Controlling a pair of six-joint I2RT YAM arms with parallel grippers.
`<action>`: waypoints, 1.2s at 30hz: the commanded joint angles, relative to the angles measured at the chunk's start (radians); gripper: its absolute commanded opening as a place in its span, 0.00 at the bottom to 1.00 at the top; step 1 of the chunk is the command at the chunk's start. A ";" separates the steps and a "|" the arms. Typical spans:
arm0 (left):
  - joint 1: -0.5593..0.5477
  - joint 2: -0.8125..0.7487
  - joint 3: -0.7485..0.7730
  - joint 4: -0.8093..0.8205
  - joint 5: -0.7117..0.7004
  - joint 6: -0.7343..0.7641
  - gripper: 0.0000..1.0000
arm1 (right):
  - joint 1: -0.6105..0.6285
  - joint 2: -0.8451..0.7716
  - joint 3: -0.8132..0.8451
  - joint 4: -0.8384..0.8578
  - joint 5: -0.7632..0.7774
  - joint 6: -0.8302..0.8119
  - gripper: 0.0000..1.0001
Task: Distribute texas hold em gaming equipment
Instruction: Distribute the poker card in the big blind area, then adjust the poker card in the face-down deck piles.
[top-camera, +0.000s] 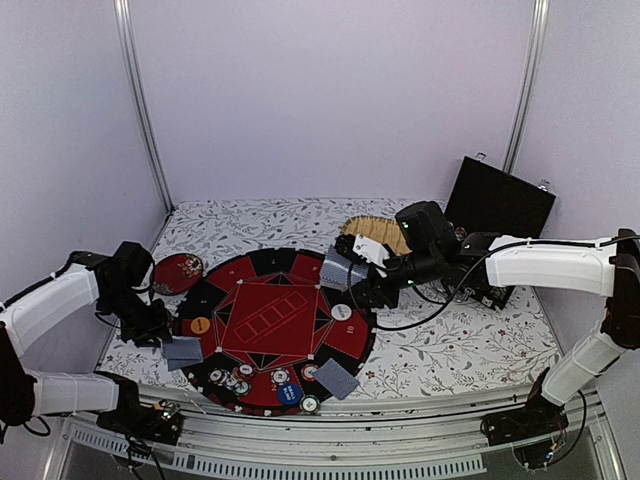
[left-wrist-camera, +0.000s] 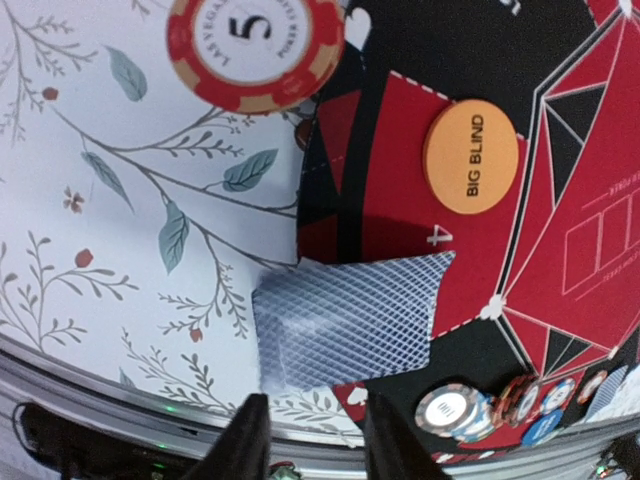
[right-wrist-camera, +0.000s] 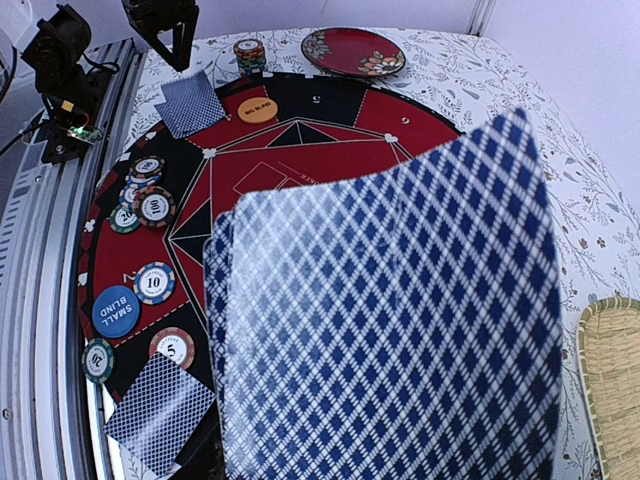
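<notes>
Top external: 2 card piles (top-camera: 183, 350) (top-camera: 337, 378); L gripper (top-camera: 160, 336) apart, R gripper (top-camera: 357, 282) clamped on deck (top-camera: 343, 270).

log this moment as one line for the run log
left jaws: open, just off face-down cards at poker mat edge | right jaws: shut on card deck, held off the table | big blind button: on mat

Light: bright, even.
Shadows: faint on desk (top-camera: 480, 340).
Blur: close cards (right-wrist-camera: 390, 320) soft, right wrist view.
</notes>
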 joint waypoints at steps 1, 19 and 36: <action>0.010 -0.012 0.015 -0.012 0.000 -0.006 0.41 | -0.006 -0.036 0.014 0.010 -0.018 -0.004 0.44; -0.338 -0.167 0.244 0.334 -0.020 -0.059 0.48 | -0.004 -0.032 0.037 -0.008 -0.041 0.006 0.44; -0.688 0.368 0.372 1.022 0.269 0.121 0.92 | 0.068 0.085 0.134 -0.059 -0.008 0.063 0.44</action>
